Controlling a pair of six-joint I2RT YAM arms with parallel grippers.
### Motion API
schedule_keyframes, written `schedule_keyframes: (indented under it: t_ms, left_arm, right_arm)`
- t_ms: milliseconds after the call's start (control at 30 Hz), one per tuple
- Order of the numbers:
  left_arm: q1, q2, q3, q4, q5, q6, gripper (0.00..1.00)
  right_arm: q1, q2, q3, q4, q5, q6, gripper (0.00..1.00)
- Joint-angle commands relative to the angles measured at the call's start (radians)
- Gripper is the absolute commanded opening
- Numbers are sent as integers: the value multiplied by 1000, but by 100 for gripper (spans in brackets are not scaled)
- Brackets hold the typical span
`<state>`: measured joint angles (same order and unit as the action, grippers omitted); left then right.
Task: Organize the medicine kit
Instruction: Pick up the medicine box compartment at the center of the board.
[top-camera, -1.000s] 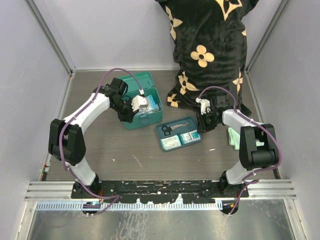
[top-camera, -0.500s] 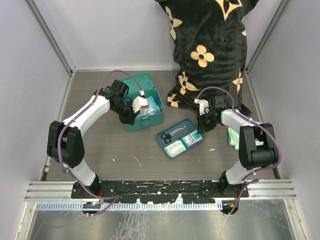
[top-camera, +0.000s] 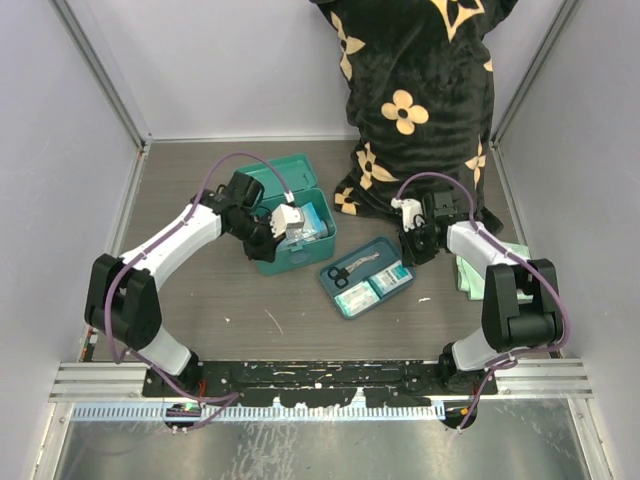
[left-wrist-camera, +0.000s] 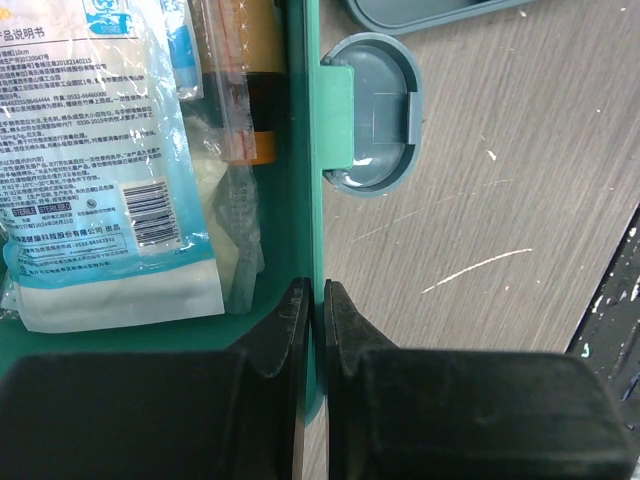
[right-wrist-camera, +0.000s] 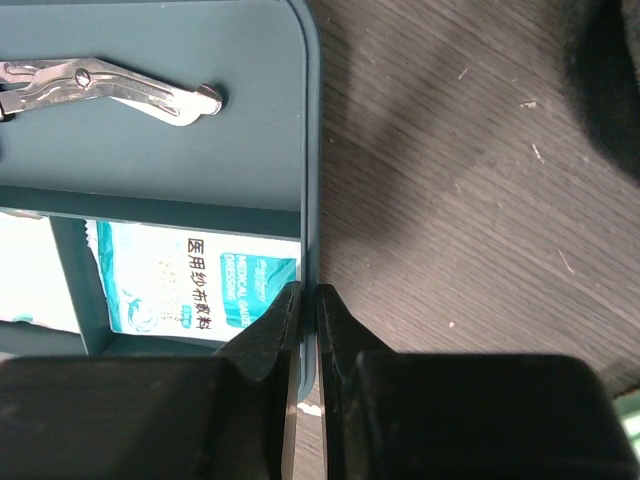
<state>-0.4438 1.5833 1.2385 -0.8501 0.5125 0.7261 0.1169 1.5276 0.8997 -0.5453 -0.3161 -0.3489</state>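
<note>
Two grippers are shown, each pinched onto a thin plastic wall. The left gripper is clamped on the front wall of the medicine kit, with one finger inside the box and one outside. It grips a little way along the rim from the latch, and printed sachets lie inside the box.

The right gripper is clamped on the side rim of the divided tray. The tray carries scissors and a printed packet in separate compartments.

In the top view the medicine kit stands open, lid thrown back, at about 10 o'clock from the centre of the table. The divided tray rests just beside it, at about 4 o'clock from the box; whether the two touch cannot be told. The long axes of both run roughly from 8 to 2 o'clock, so they are nearly parallel.

The right arm is nearer the tray and the left arm nearer the kit. The likely next move is to carry the tray toward 10 o'clock and lower it into the open box while the left arm steadies the wall. That move depends on keeping the two axes aligned. A pale green cloth lies at 3 o'clock from the tray.
</note>
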Motion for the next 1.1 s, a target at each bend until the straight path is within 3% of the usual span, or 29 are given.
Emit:
schedule_keyframes:
  t_ms: [0, 367, 667, 1067]
  left_arm:
    - [-40, -60, -28, 12, 68, -39, 8]
    - [-53, -126, -104, 198, 2, -229, 16]
    - [-57, -151, -138, 234, 53, -224, 27]
    - [-60, -135, -125, 224, 41, -217, 32]
  right_arm:
    - [-8, -81, 4, -51, 0, -40, 1]
    - [-127, -42, 119, -220, -97, -187, 1]
    - [-219, -13, 236, -292, -88, -233, 1]
    - [-223, 60, 132, -173, -141, -203, 1]
